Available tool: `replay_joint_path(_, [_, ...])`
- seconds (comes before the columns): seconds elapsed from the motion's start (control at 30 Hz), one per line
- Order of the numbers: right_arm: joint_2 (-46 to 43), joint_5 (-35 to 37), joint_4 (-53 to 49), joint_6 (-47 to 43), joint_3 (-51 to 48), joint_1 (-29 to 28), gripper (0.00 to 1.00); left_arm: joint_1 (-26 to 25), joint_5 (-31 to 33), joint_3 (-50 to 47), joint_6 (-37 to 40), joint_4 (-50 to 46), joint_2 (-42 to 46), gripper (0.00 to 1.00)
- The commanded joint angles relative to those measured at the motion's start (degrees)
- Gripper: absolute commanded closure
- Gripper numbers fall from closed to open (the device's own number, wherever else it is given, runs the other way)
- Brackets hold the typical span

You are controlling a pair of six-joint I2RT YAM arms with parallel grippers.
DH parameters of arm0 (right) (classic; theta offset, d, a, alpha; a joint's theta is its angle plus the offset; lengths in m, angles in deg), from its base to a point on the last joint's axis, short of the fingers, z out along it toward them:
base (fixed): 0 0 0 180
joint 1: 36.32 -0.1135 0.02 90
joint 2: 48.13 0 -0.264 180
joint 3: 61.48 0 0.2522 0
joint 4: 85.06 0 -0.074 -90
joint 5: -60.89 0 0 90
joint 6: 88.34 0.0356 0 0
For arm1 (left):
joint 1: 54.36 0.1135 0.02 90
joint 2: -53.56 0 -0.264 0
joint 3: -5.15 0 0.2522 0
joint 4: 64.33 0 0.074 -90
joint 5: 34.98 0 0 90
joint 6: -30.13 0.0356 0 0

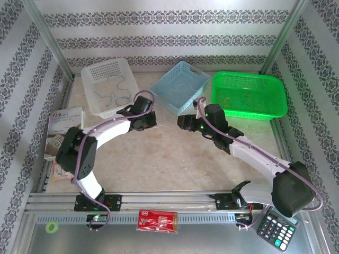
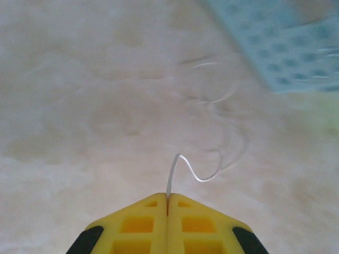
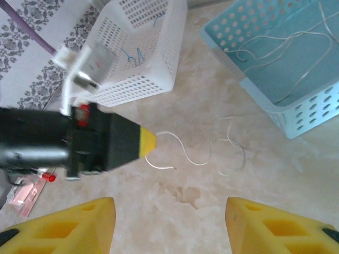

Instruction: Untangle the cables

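Observation:
A thin pale white cable [image 2: 198, 177] curls over the beige table, and my left gripper [image 2: 168, 200] is shut on one end of it. The right wrist view shows the same cable [image 3: 192, 157] snaking away from the left gripper's yellow tip [image 3: 144, 142], with a short free end beside it. My right gripper [image 3: 169, 225] hangs open well above the table, short of the cable, its yellow fingers [image 3: 71, 227] wide apart with nothing between them. From above, the left gripper [image 1: 147, 120] and the right gripper [image 1: 183, 123] face each other at mid-table.
A white basket [image 1: 94, 79] holds dark blue cables, a blue basket [image 1: 197, 79] holds pale ones [image 3: 275, 42], and a green basket [image 1: 275, 92] holds yellowish ones. A booklet [image 1: 63, 127] lies left. A calculator [image 1: 278, 230] and a red packet [image 1: 158, 220] sit at the near edge.

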Motion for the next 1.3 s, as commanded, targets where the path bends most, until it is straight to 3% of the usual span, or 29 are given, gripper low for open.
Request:
replay_joint_path(0.0, [0.1,-4.6,1.8,-5.3,2.1,0.3,0.40,-0.7,-9.9,3.9,5.3,-4.9,4.3,1.00])
replay_joint_path(0.33, [-1.9,-13.9,3.4,-14.6,2.4,3.9,0.33,-0.8,-23.4,11.4,4.0,-7.2,7.7,1.00])
replay_joint_path(0.63, [-3.4,-20.6,2.6,-17.2,4.8,8.7,0.32,-0.7,-29.7,17.0,4.3,-9.0,8.3,1.00])
replay_joint_path(0.93, [-3.0,-24.2,1.5,-18.9,8.1,8.3,0.32,-0.7,-32.5,20.6,2.6,-9.4,8.6,1.00])
replay_joint_path(1.27, [0.8,-23.7,0.6,-21.3,11.2,4.6,0.32,-0.8,-36.6,20.5,-3.8,-2.3,9.2,1.00])
